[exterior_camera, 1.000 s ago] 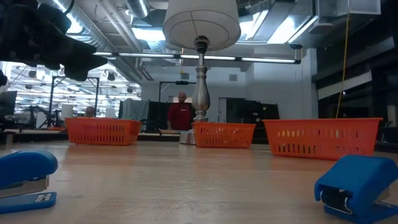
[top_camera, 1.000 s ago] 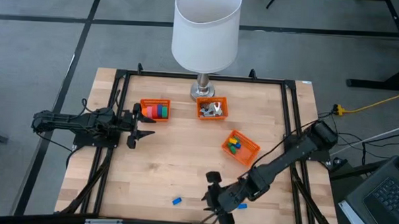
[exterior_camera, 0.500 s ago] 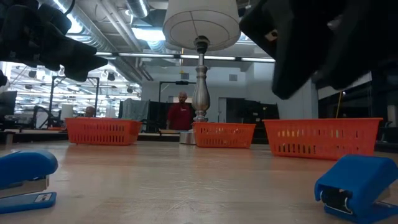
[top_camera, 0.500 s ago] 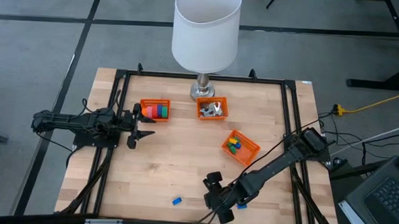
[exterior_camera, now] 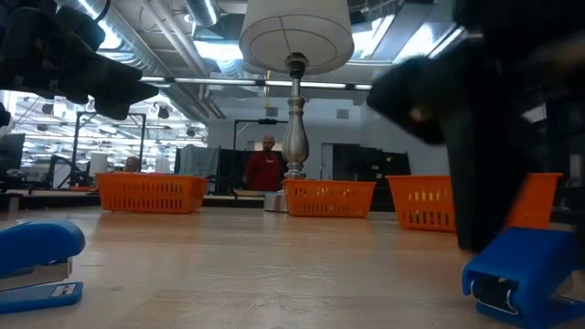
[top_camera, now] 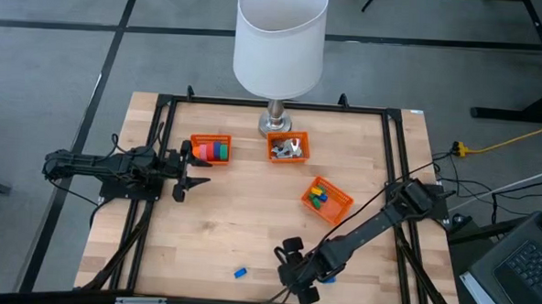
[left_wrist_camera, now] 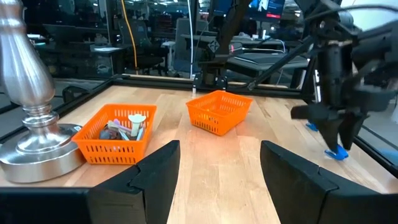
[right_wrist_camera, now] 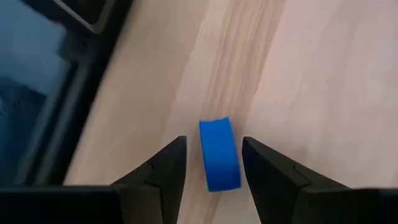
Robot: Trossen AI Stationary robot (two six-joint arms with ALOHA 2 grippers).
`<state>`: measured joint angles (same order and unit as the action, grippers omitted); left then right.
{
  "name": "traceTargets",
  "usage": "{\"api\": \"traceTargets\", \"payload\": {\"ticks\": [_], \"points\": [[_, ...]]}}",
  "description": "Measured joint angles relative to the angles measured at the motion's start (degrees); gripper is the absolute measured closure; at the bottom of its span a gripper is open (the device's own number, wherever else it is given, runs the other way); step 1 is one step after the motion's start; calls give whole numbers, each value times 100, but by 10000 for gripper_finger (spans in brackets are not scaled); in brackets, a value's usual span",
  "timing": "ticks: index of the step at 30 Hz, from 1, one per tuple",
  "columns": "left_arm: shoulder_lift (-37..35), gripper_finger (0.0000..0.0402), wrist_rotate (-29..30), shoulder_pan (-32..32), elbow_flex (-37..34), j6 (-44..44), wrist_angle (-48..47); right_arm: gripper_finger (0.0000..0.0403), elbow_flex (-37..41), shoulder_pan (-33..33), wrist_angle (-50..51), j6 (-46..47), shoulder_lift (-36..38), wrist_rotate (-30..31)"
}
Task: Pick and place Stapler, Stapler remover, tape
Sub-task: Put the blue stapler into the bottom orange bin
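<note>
Over the last second the right arm had swung its pincer [top_camera: 295,279] in along the near edge of the tabletop [top_camera: 250,215] and lowered it, so that where the low view a second earlier had shown the blue stapler [exterior_camera: 528,274] standing alone, the dark arm now loomed directly above it. In the right wrist view the two fingers [right_wrist_camera: 165,167] stood parted, one on each side of the blue stapler [right_wrist_camera: 219,154], not yet touching it; the item lay on bare wood near the near edge, toward the right-hand corner. This suggested the approach was nearly done and a grasp would come next, needing only a short descent before closing. A second blue stapler [top_camera: 240,273] lay close to the same edge, further left, untouched. The left pincer [top_camera: 190,170] had not moved, waiting near the left edge beside the basket [top_camera: 210,149] holding the tape [top_camera: 216,150], its fingers [left_wrist_camera: 149,177] wide apart. Two more orange baskets, one by the lamp base [top_camera: 288,148] and one right of centre [top_camera: 326,199], held small items; only the two blue staplers were still on the open wood
</note>
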<state>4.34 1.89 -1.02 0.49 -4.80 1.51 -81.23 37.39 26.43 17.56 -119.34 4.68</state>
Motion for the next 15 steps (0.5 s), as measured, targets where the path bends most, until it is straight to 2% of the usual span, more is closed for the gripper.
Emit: {"api": "traceTargets", "payload": {"ticks": [9, 12, 15], "points": [[0, 183, 0, 0, 0, 0, -2, 248, -33, 0, 45, -2, -296, 31], [0, 183, 0, 0, 0, 0, -2, 270, -22, 0, 42, -2, -259, 45], [0, 183, 0, 0, 0, 0, -2, 311, -25, -5, 34, 20, -241, 41]]}}
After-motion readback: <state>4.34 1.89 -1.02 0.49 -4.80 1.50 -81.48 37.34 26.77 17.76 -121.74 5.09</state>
